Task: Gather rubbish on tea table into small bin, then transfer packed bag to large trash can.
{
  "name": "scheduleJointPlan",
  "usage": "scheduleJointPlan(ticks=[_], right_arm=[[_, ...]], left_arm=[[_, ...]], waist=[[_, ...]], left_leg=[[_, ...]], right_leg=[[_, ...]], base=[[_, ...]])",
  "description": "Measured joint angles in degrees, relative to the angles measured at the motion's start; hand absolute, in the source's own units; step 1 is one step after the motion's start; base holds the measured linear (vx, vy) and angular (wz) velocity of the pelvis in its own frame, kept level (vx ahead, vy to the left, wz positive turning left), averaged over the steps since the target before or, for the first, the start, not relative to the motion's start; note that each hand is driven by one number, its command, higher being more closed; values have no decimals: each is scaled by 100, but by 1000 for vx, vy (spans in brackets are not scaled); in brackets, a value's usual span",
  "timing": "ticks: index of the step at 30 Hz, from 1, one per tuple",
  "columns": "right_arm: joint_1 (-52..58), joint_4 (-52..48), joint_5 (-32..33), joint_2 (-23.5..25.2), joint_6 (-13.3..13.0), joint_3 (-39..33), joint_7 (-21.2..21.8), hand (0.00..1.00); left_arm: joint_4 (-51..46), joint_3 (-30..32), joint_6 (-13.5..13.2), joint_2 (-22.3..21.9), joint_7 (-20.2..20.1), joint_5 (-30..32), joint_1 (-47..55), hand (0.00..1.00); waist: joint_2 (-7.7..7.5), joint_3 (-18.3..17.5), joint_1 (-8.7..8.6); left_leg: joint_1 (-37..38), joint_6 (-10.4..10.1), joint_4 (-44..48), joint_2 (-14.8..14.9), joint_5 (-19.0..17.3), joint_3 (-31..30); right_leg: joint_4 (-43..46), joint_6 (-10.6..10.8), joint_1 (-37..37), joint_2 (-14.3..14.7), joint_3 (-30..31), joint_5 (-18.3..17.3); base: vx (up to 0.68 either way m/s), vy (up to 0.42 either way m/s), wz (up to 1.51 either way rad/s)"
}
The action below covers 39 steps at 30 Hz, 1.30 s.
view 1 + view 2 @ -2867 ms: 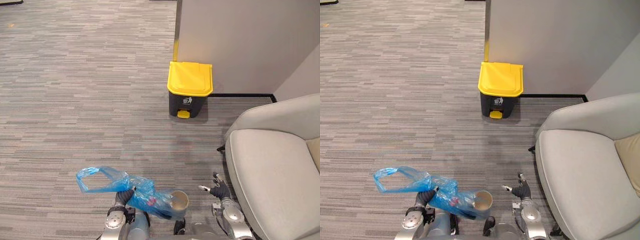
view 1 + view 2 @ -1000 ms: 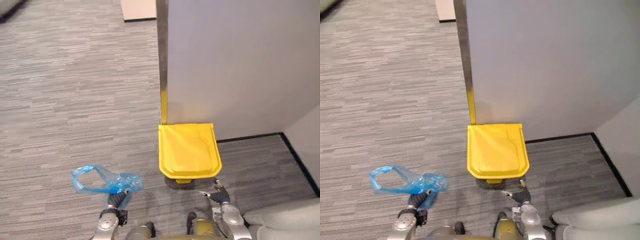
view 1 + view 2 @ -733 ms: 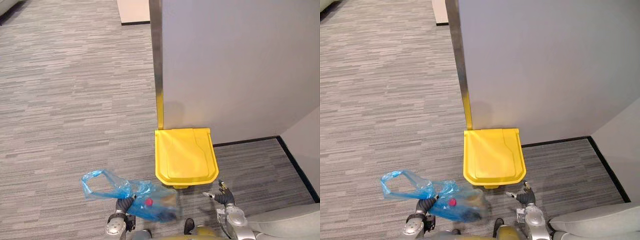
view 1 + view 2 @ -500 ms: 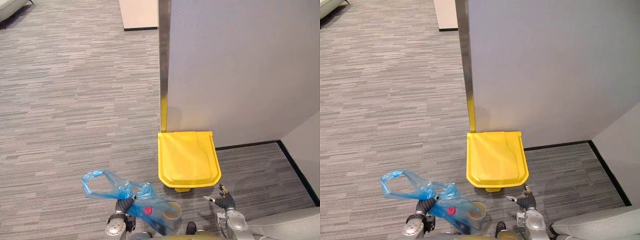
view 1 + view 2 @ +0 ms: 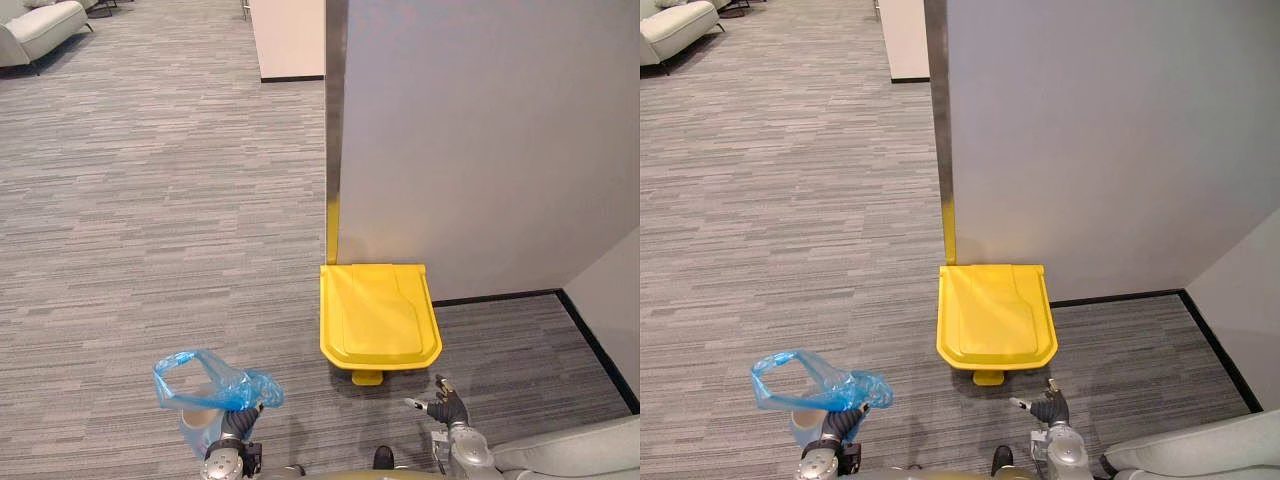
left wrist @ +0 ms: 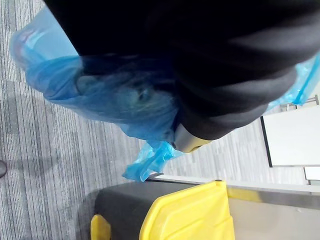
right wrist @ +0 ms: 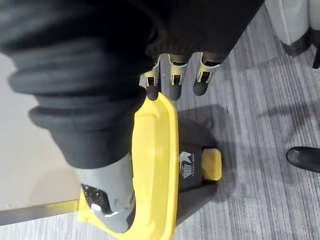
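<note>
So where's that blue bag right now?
In the left eye view, the blue bag is gripped in the left hand at the lower left, over the carpet and off to the left of the yellow-lidded bin.

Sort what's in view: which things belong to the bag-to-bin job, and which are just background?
Job:
- blue bag, gripped in the left hand
- yellow-lidded trash can, lid shut
- right hand, open, near the can

Background:
- sofa, far corner
- grey armchair
- partition wall
</note>
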Motion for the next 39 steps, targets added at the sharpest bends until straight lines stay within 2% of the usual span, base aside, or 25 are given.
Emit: scheduleJointPlan(ticks=[4, 7, 9, 11, 13, 14, 15, 16, 17, 18, 19, 20, 22, 23, 24, 26, 28, 33, 36, 37, 39], right_arm=[[-65, 0, -3, -7, 5, 0, -13, 0], [-191, 0, -2, -31, 12, 0, -22, 0], [-330, -1, -1, -48, 12, 2, -25, 0], [-458, -23, 3, -105, 12, -1, -42, 0], [-511, -50, 5, -139, 12, -8, -46, 0], [-581, -125, 11, -129, 10, -5, -45, 0], [-519, -204, 14, -106, 9, -5, -44, 0], [-511, -197, 22, -107, 10, -5, -44, 0], [-475, -194, 65, -106, 18, -11, -48, 0], [-455, -198, 79, -106, 21, -52, -73, 0], [-457, -201, 85, -106, 22, -65, -109, 0], [-457, -208, 115, -127, 27, -170, -143, 0], [-481, -323, 178, -168, 45, -342, -147, 0], [-466, -501, 183, -148, 53, -384, -159, 0], [-405, -622, 193, -104, 46, -475, -218, 0], [-150, -917, 299, -84, 43, -789, -298, 0], [-115, -1044, 376, -158, -8, -789, -282, 0], [-446, -1027, 417, -282, -47, -787, -288, 0], [-436, -1024, 414, -208, -49, -782, -291, 0], [-426, -1024, 413, -204, -52, -776, -299, 0], [-435, -1032, 405, -201, -82, -773, -381, 0]], left_arm=[[-2, 41, 10, -14, -16, 0, 133, 100], [-113, 92, 16, -60, -19, -4, 138, 100], [-300, 96, 15, -65, -18, -4, 128, 100], [-451, 89, 15, -66, -21, -3, -32, 100], [-483, 91, 12, -67, -20, -4, -147, 100], [-527, 83, 13, -45, -17, -6, -218, 100], [-525, 72, 20, -31, -16, -5, -238, 100], [-525, 68, 21, -22, -16, -4, -267, 100], [-524, 75, 24, 72, -15, -4, -334, 100], [-528, 73, 23, 130, -15, -4, -419, 100], [-530, 76, 23, 142, -15, -2, -459, 100], [-528, 92, 26, 153, -5, 1, -545, 100], [-663, 81, 17, 114, -2, 5, -570, 100], [-800, 73, 6, 117, -8, 12, -572, 100], [-818, 75, -2, 115, -8, 13, -575, 100], [-846, 97, -2, 148, -6, 15, -528, 100], [-843, 94, 2, 130, -9, 15, -522, 100], [-697, 80, 16, -45, -35, 15, -487, 100], [-608, 64, 18, -59, -78, 14, -487, 100], [-607, 63, 18, -84, -113, 14, -405, 100], [-606, 46, 18, -117, -118, 14, -367, 100]], waist=[[-99, -54, 13], [-51, -52, 68], [-16, -41, 83], [15, 31, 112], [66, 209, 77], [101, 383, -1], [139, 462, -30], [100, 500, -30], [33, 549, -38], [-68, 585, -73], [-137, 604, -64], [-147, 638, -72], [49, 676, -27], [129, 727, -27], [141, 732, -28], [88, 698, -24], [59, 681, -44], [90, 651, -43], [64, 605, -44], [71, 545, -48], [80, 470, -39]], left_leg=[[-221, 31, 104, -1, -49, 75], [-417, 80, 566, 58, -297, 241], [-533, 115, 833, 81, -465, 314], [-547, 200, 1052, 58, -643, 368], [-351, 317, 1095, 38, -803, 324], [-177, 424, 1229, 14, -997, 233], [-114, 468, 1385, 8, -1143, 184], [-58, 487, 1438, 9, -1198, 180], [-5, 456, 1553, -1, -1236, 117], [26, 412, 1616, -56, -1281, 31], [25, 385, 1641, -114, -1296, 0], [62, 273, 1753, -139, -1411, -113], [158, 176, 1758, 18, -1469, -217], [269, 104, 1689, 71, -1520, -259], [353, 68, 1649, 91, -1552, -268], [684, -59, 1525, 207, -1647, -257], [804, -98, 1452, 258, -1668, -212], [818, -189, 1255, 321, -1601, 105], [851, -249, 1107, 273, -1466, 207], [834, -254, 1070, 254, -1399, 245], [833, -266, 1010, 191, -1318, 290]], right_leg=[[-37, 32, -202, 15, 118, 6], [203, 82, -394, 21, 286, -3], [626, 90, -661, 6, 384, -209], [1755, 182, -1101, -145, 433, -677], [2601, 351, -1291, -256, 378, -804], [3629, 480, -1712, -332, 322, -992], [3629, 397, -1912, -317, 332, -1264], [3481, 393, -1977, -312, 327, -1277], [2904, 390, -2023, -284, 250, -1184], [2124, 363, -2028, -218, 200, -901], [1807, 362, -2004, -217, 196, -767], [1616, 230, -1940, -237, 250, -530], [1727, 201, -1839, -127, 144, -638], [2014, 104, -1882, -127, 82, -723], [2209, 72, -1908, -130, 62, -803], [2924, -29, -1958, -120, -16, -1255], [3153, -53, -1992, -73, -38, -1391], [3074, -175, -2201, 182, 160, -1330], [2933, -190, -2206, 202, 242, -1246], [2833, -259, -2203, 208, 273, -1185], [2692, -197, -2188, 208, 346, -1082]], base=[[45, 6, -8], [114, 48, -28], [97, 65, -26], [37, 76, -7], [11, 104, 8], [27, 102, 13], [46, 61, 13], [107, 36, 30], [215, -10, 48], [227, -42, 56], [265, -104, 63], [253, -109, 44], [268, -95, 30], [203, -69, 22], [239, -85, 22], [235, -88, 11], [203, -62, -5], [128, -18, -32], [45, 7, -19], [16, 27, -15], [11, 32, -16]])
